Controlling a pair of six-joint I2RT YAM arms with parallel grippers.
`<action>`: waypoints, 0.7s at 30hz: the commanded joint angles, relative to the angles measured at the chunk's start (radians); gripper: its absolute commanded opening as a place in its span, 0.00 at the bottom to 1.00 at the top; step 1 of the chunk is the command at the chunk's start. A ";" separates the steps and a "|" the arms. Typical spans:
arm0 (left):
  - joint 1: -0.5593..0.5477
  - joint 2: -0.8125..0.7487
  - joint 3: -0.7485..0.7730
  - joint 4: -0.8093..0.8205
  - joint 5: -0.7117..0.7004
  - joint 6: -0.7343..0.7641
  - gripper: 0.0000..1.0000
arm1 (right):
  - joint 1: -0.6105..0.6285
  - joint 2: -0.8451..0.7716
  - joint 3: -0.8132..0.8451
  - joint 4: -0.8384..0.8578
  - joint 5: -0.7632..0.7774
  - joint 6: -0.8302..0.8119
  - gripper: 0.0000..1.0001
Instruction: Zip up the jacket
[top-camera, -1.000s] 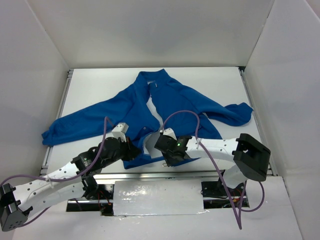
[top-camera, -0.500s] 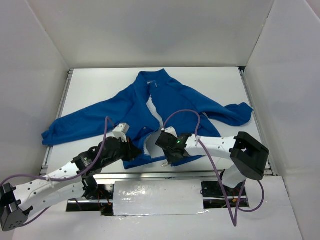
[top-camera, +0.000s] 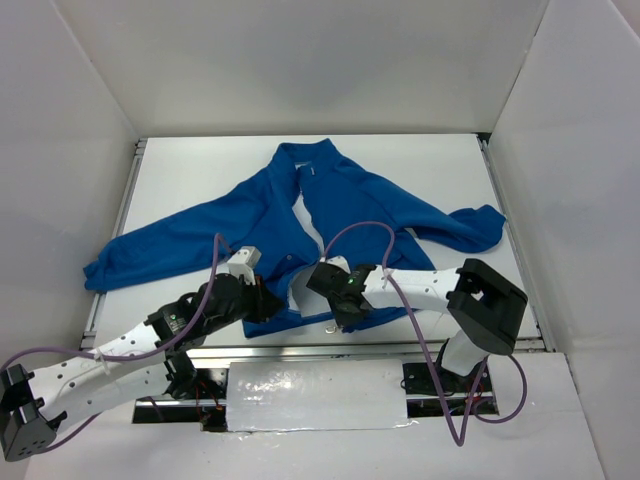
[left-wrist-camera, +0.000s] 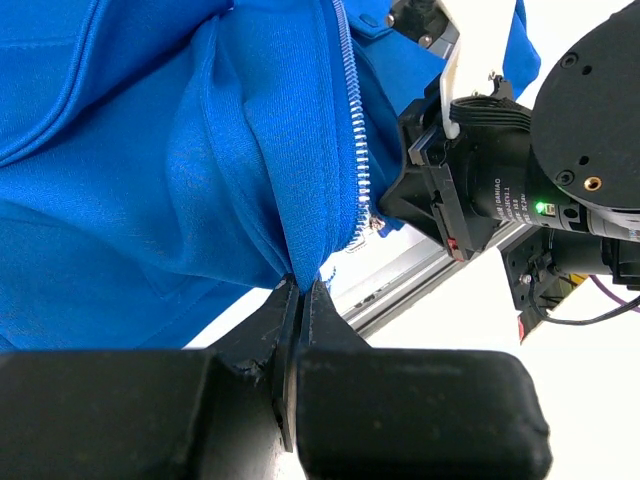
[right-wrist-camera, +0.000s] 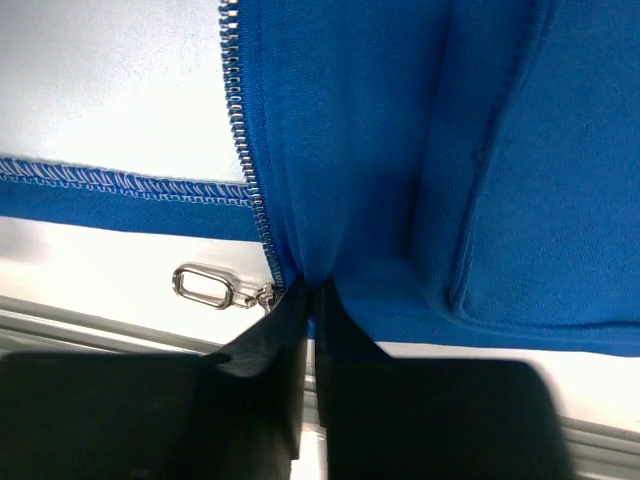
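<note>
The royal-blue fleece jacket (top-camera: 350, 205) lies front-up on the white table (top-camera: 200, 165), with its collar toward the far side. One sleeve stretches out toward the table's left edge and the other is bunched near the right edge. The front is open: a narrow wedge of white shows between the two panels from the collar down. The hem sits at the near edge of the table, just beside the metal rail (top-camera: 300, 350). Both arms reach in low over that hem, close together but apart. The left gripper (left-wrist-camera: 300, 292) has its fingers pressed together on a fold of blue fabric at the hem, right at the bottom end of one row of silver zipper teeth (left-wrist-camera: 354, 120), and the cloth rises in a taut ridge from the pinch. The right gripper (right-wrist-camera: 310, 298) is likewise clamped on the jacket, nipping the lower edge of the other front panel just to the right of that panel's zipper teeth. A silver pull tab (right-wrist-camera: 205, 285) lies flat on the table just left of those fingertips, at the foot of the teeth. The slider it hangs from is mostly hidden behind the near finger, so it is unclear whether the fingers catch it too. A pocket seam (right-wrist-camera: 470, 200) runs down the panel to the right of the pinch.
</note>
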 joint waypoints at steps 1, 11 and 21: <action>0.005 -0.009 0.024 0.026 0.002 0.020 0.00 | 0.001 0.037 -0.032 -0.002 -0.032 0.018 0.00; 0.005 -0.005 0.050 0.031 -0.060 0.019 0.00 | -0.013 -0.204 -0.032 0.280 0.011 0.102 0.00; 0.015 0.057 0.141 0.147 -0.240 0.043 0.00 | -0.012 -0.519 -0.271 0.852 0.195 0.101 0.00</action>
